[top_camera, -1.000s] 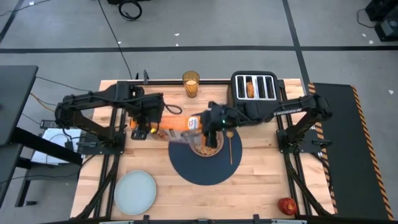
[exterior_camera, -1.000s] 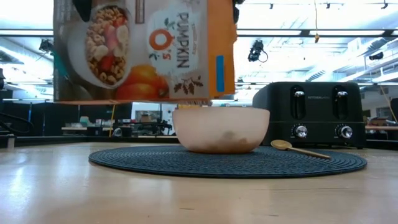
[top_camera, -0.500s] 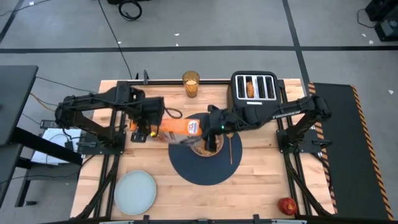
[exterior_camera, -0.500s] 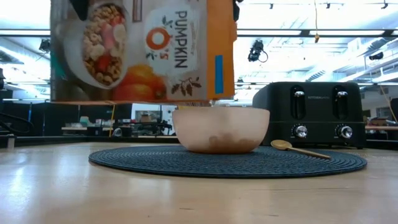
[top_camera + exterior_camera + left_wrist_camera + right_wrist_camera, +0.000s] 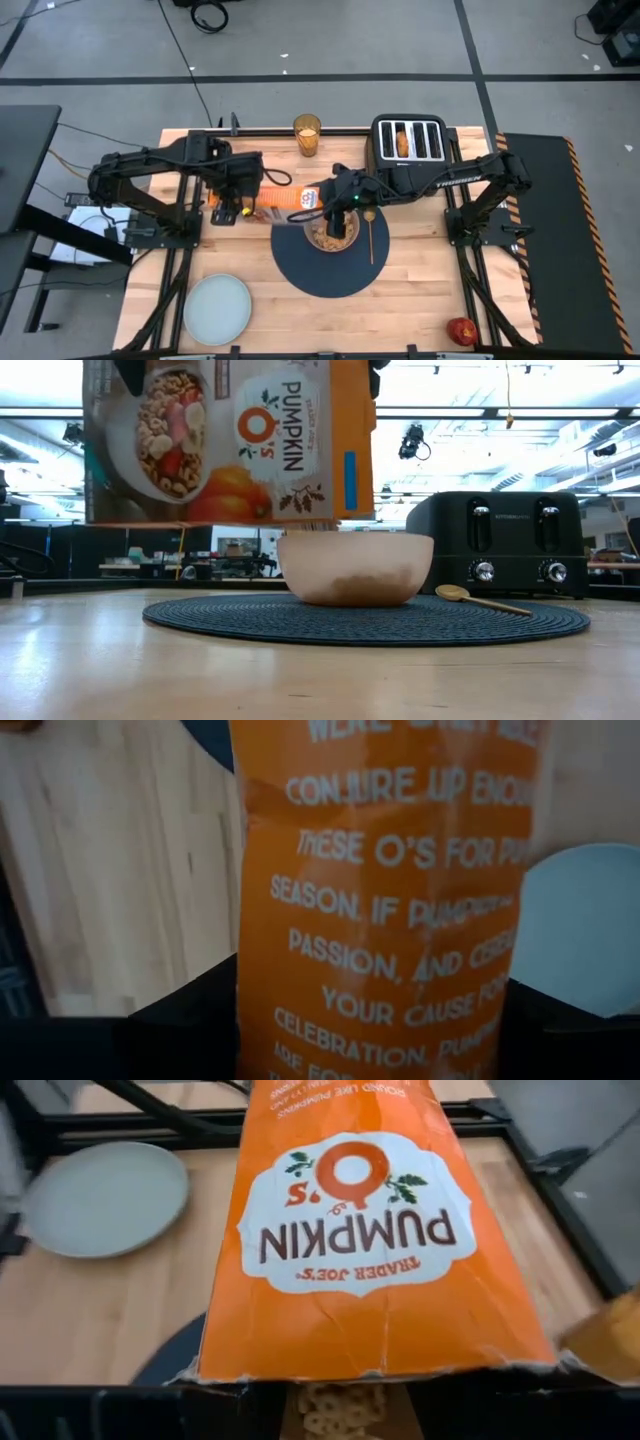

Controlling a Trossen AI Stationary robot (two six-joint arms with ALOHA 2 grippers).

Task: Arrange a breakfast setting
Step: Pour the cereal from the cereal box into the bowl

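The brown-and-orange cereal box (image 5: 290, 200) hangs lengthwise between my two grippers, its open end above the pinkish clear bowl (image 5: 330, 238). The bowl stands on the round dark-blue mat (image 5: 330, 270) and has cereal in it (image 5: 355, 585). My left gripper (image 5: 245, 198) is shut on the box's left end. My right gripper (image 5: 338, 200) is shut on the end over the bowl. The gold spoon (image 5: 370, 235) lies on the mat right of the bowl. The low view shows the box (image 5: 230, 440) just above the bowl's rim (image 5: 355, 538). My left gripper pinches the box's orange narrow side (image 5: 390, 1020) between its two fingers (image 5: 190, 1015), one on each broad face. The fingers lie across the box. The box is lifted clear of the table. My right gripper holds the box at its torn open end (image 5: 370, 1365), over loose cereal rings (image 5: 340, 1405). Its fingers are mostly cut off by the picture's edge, so the exact hold does not show.
The pale blue-green plate (image 5: 218, 308) lies near the table's front left. The amber juice glass (image 5: 307, 135) stands at the far edge. Beside it is the black toaster (image 5: 408, 140), with toast (image 5: 402, 142) in a slot. The red apple (image 5: 460, 330) sits at the front right corner.
Cereal has fallen from the box's open end into the bowl, and the heap in the bowl has grown. The box has shifted a little toward the table's left with both grippers still shut on it. It stays just above the bowl's rim.
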